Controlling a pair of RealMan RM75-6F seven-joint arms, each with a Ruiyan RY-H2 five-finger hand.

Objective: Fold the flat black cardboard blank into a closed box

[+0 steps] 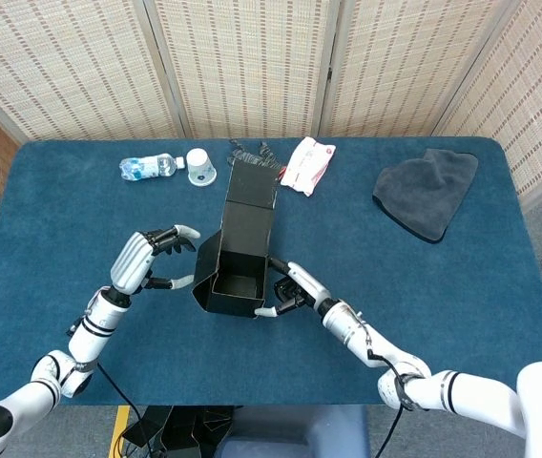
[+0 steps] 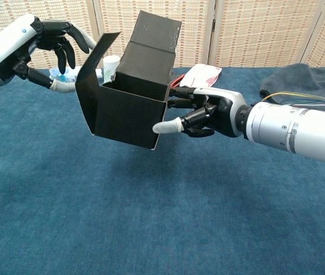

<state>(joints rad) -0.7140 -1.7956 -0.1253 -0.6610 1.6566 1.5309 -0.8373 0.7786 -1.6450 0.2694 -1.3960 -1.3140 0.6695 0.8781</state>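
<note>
The black cardboard box point(image 1: 236, 272) point(image 2: 128, 109) is half-formed and held above the table, its top open. Its long lid flap point(image 1: 249, 198) point(image 2: 151, 46) stands up at the back and a side flap point(image 2: 96, 54) leans inward on the left. My right hand point(image 1: 290, 294) point(image 2: 208, 112) grips the box's right wall, thumb on the front corner. My left hand point(image 1: 145, 260) point(image 2: 42, 46) is just left of the box with its fingers half-curled beside the side flap's top edge; the thumb touches the flap near its base.
Along the table's far edge lie a plastic bottle point(image 1: 145, 168), a white cup point(image 1: 200, 167), a pink-and-white packet point(image 1: 306, 163) and a small dark item point(image 1: 252, 150). A grey cloth point(image 1: 427, 192) sits at the back right.
</note>
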